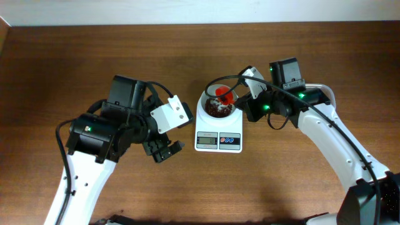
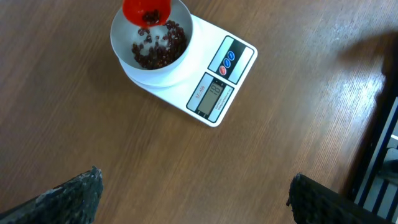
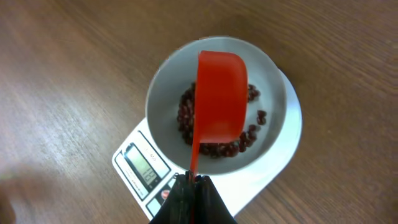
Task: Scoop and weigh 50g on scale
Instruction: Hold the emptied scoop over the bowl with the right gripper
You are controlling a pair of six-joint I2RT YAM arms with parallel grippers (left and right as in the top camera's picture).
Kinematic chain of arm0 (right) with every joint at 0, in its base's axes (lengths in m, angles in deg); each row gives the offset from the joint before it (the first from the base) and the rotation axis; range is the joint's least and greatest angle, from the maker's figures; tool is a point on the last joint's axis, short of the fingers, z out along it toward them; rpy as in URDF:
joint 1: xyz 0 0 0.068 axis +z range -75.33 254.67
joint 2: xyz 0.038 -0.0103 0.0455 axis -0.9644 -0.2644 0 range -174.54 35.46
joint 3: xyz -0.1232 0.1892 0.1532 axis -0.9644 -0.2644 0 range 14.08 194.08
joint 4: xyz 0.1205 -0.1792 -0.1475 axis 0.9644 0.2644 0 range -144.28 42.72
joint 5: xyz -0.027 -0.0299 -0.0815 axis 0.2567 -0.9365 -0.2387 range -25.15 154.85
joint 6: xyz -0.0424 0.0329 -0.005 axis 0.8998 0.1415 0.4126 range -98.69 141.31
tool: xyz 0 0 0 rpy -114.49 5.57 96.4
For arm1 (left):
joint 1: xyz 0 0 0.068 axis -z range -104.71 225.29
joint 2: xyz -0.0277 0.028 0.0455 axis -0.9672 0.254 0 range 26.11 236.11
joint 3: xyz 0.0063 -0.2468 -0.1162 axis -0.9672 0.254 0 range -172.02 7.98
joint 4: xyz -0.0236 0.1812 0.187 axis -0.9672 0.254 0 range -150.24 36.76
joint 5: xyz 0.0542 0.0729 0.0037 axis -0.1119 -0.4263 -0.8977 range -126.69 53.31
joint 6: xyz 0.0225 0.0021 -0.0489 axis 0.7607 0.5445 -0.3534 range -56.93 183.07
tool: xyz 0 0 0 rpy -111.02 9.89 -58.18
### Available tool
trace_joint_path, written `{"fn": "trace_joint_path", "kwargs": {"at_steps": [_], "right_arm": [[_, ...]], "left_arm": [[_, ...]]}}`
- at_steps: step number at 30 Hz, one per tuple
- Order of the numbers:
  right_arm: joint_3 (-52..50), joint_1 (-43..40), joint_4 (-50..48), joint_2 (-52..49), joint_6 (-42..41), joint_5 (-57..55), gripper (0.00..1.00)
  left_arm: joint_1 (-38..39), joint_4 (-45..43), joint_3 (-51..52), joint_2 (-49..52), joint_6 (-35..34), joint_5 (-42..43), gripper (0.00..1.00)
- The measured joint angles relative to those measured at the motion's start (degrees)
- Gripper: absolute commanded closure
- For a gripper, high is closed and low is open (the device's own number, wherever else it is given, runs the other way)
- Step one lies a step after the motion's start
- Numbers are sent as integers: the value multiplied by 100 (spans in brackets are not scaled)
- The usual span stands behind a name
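scale (image 2: pixel 214 81) | beans (image 2: pixel 163 51) in its bowl (image 2: pixel 122 40) (red scoop (image 2: pixel 146 9) tipped above) | fingers (image 2: pixel 71 196) wide apart

Brown wood-grain table (image 1: pixel 75 62) is filling nearly the whole overhead view, grain running left-right, soft glare showing mid-top. White strip (image 1: pixel 187 11) is running along table's far edge at top of frame; can't tell if wall or floor. Orange-red plastic scoop (image 3: pixel 221 93) is hanging above table level, tipped, smooth outer side facing rt wrist cam, thin handle running toward frame bottom.
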Motion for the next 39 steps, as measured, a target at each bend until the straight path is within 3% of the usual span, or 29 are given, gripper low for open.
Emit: {"fn": "trace_joint_path", "kwargs": {"at_steps": [39], "right_arm": [[0, 4, 44, 4, 498, 101, 96]], "left_arm": [[0, 0, 0, 0, 0, 0, 1]]}}
